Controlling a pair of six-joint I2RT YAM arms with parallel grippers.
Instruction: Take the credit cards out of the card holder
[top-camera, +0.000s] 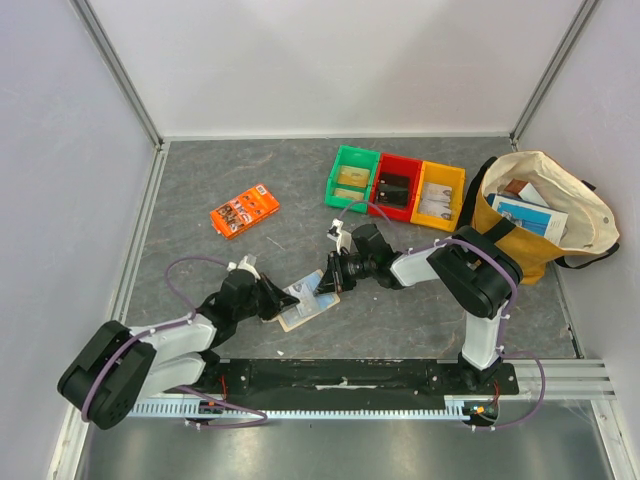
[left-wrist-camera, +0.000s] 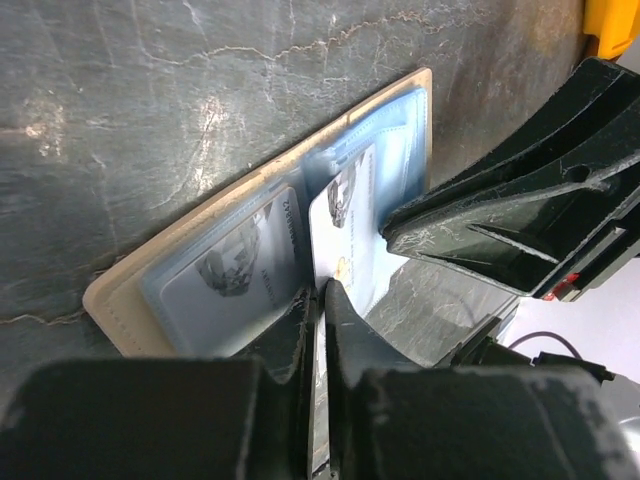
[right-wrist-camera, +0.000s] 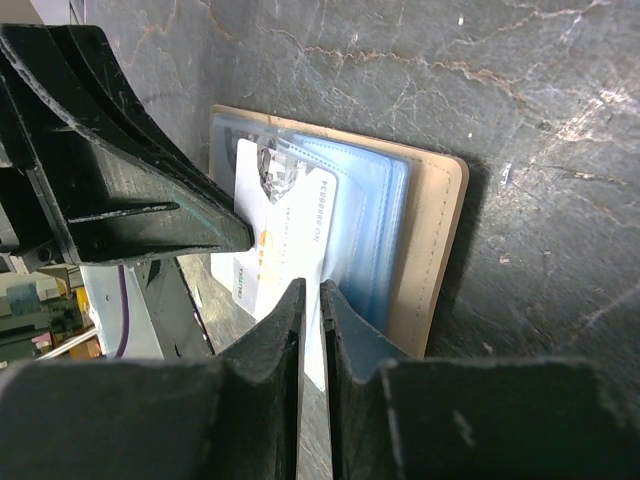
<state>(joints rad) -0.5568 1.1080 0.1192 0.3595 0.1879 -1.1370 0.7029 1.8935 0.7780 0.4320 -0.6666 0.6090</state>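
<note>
Near the worktop's (top-camera: 200, 190) near edge, left of centre, the card holder (top-camera: 298, 318) lies open, one white credit card (left-wrist-camera: 345, 235) partly out of its sleeves. The right end effector (right-wrist-camera: 310, 295) pinches that card's edge; the left end effector (left-wrist-camera: 320, 300) has its jaws almost together on it, grip uncertain. Draw the card straight along its sleeve, keeping the holder flat.

Bright, even overhead light, soft shadows. Wrist views blur their own fingers (left-wrist-camera: 285, 370) at six o'clock (pale glare on the table (left-wrist-camera: 60, 130)).
</note>
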